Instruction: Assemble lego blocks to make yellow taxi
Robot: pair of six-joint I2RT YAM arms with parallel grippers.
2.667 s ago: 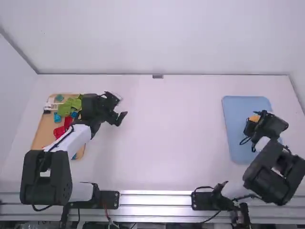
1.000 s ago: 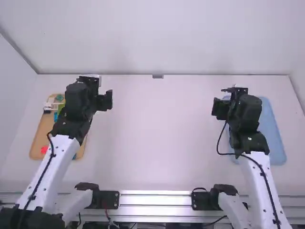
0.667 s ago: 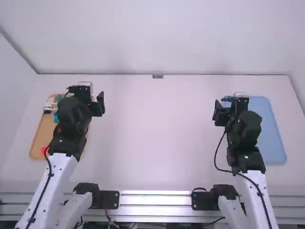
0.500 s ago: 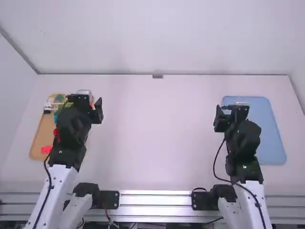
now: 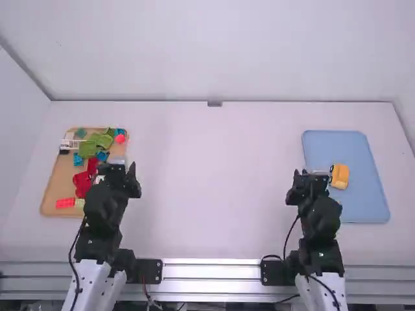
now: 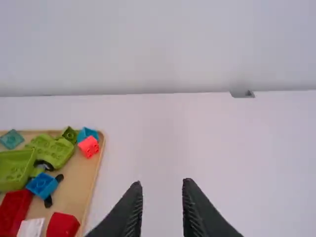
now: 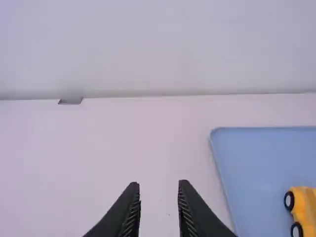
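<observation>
One yellow taxi [image 5: 340,176], seemingly complete, lay on the blue tray [image 5: 364,206]. The left gripper [image 6: 162,184] and right gripper [image 7: 159,185] were both closing, empty. The step in hand looked like the finish; the next move called for little beyond resting the arms.

Orange-yellow car [image 5: 340,176], black wheels [image 7: 289,200]; blue tray [image 5: 363,202]; tan tray [image 5: 57,180].

The taxi [image 7: 307,210] is cut off in the right wrist view; the brown tray [image 6: 75,185], in the left.
</observation>
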